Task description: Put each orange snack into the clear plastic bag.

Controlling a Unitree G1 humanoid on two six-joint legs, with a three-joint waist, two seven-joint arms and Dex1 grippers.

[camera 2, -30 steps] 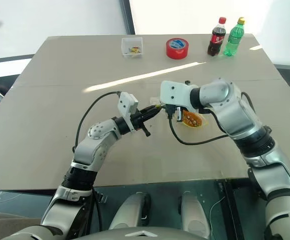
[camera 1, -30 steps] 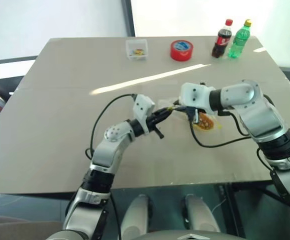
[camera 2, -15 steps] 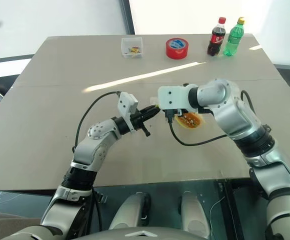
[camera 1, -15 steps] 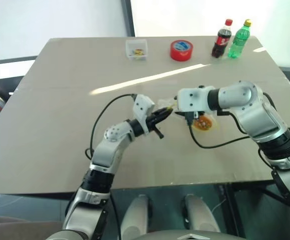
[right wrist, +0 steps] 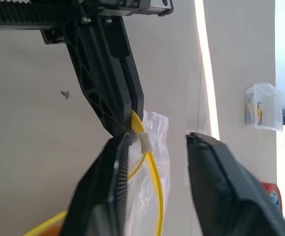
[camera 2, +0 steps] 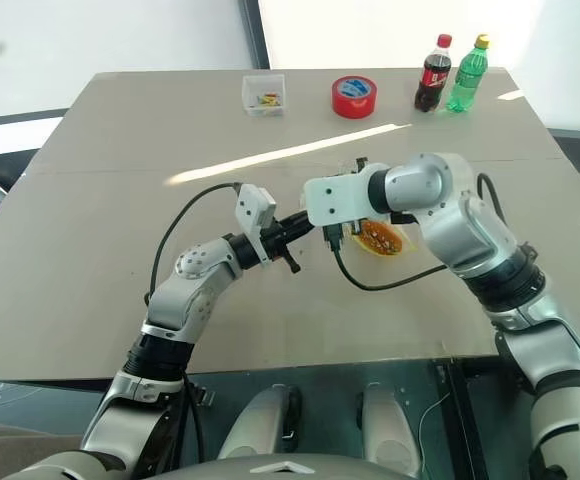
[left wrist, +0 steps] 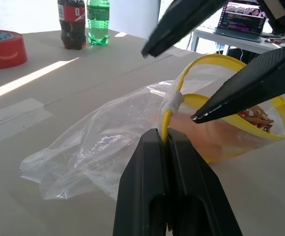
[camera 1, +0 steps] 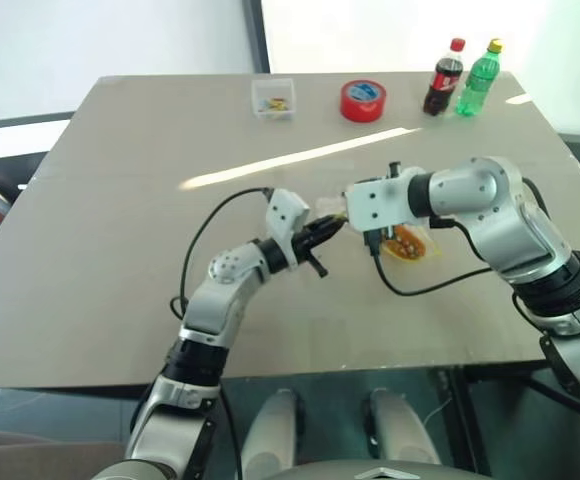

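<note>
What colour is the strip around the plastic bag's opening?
Yellow; the strip rims the clear plastic bag, clearest in the left wrist view.

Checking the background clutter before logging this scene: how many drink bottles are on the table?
2: a cola bottle and a green bottle, side by side at the table's far right edge, right of the red tape roll.

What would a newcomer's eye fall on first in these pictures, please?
At the table's middle, the two grippers meet over the clear plastic bag: the left gripper pinches its yellow strip, and the right gripper stands open at its mouth. Orange snacks lie inside the bag.
</note>
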